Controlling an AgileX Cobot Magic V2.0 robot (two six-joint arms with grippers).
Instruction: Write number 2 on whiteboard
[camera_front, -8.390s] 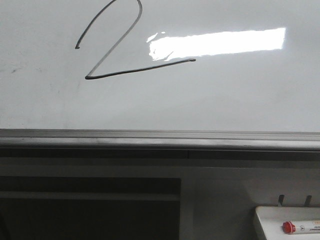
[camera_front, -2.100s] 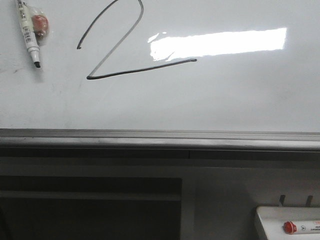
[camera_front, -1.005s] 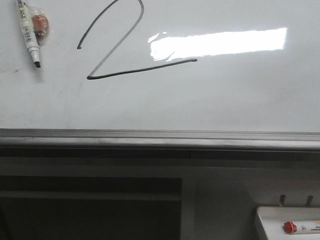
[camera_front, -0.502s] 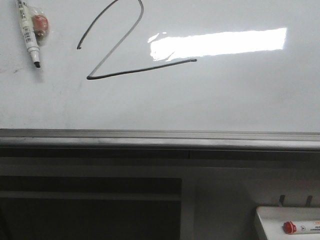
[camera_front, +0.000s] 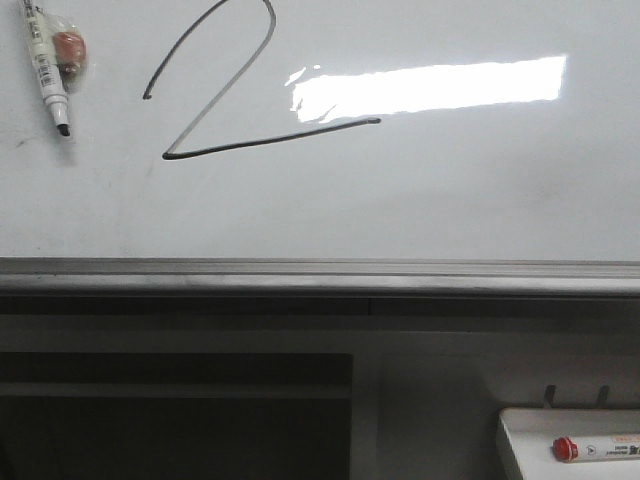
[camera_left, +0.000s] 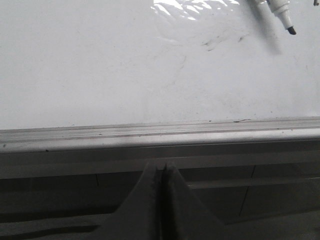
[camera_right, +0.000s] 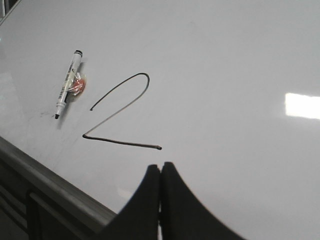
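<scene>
Glossy whiteboard (camera_front: 450, 200) bearing number 2 (camera_front: 215, 95)

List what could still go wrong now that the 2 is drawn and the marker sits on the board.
1. The uncapped marker clings to the whiteboard by what looks like an orange holder; if it slips, its tip could streak the board.
2. It sits close to the number 2; a careless regrasp could smear the stroke.
3. Left uncapped, the tip may dry out.

A bright rectangular light glare (camera_front: 430, 88) is reflected high on the glossy white surface. Below it, a grey metal rail (camera_front: 320, 277) is seen running across the front view, with dark panelling (camera_front: 175, 415) beneath. At lower right, a small white tray (camera_front: 520, 445) is hung.
</scene>
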